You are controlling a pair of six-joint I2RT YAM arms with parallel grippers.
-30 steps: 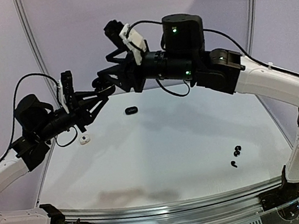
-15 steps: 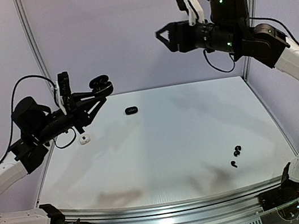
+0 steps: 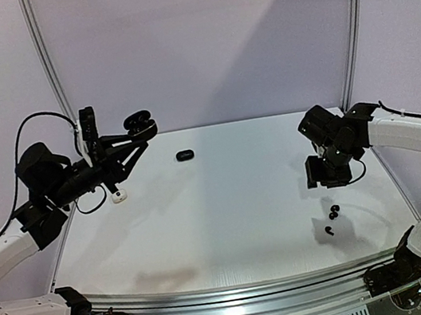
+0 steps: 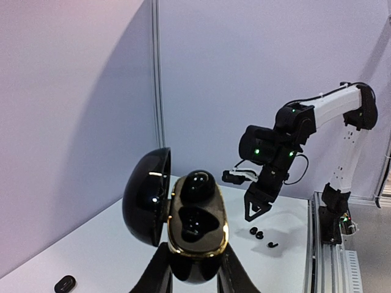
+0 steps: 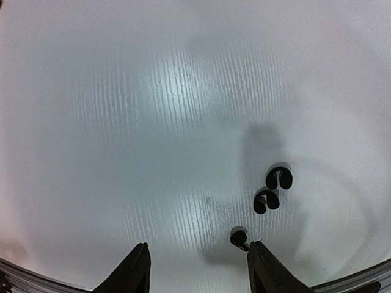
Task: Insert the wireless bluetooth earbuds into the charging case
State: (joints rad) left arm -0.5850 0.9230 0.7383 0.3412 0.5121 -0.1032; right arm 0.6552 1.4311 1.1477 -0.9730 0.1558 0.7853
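The right claw (image 5: 198,259) hangs part-open and empty over the counter (image 5: 122,122); three black earbuds (image 5: 266,200) lie below it, just past one fingertip. Well across from it, the left claw (image 4: 194,271) is clamped on the charging case (image 4: 197,226), lid open.

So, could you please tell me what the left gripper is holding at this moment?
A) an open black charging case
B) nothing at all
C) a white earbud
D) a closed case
A: the left gripper is shut on the black charging case, whose lid stands swung open to one side.
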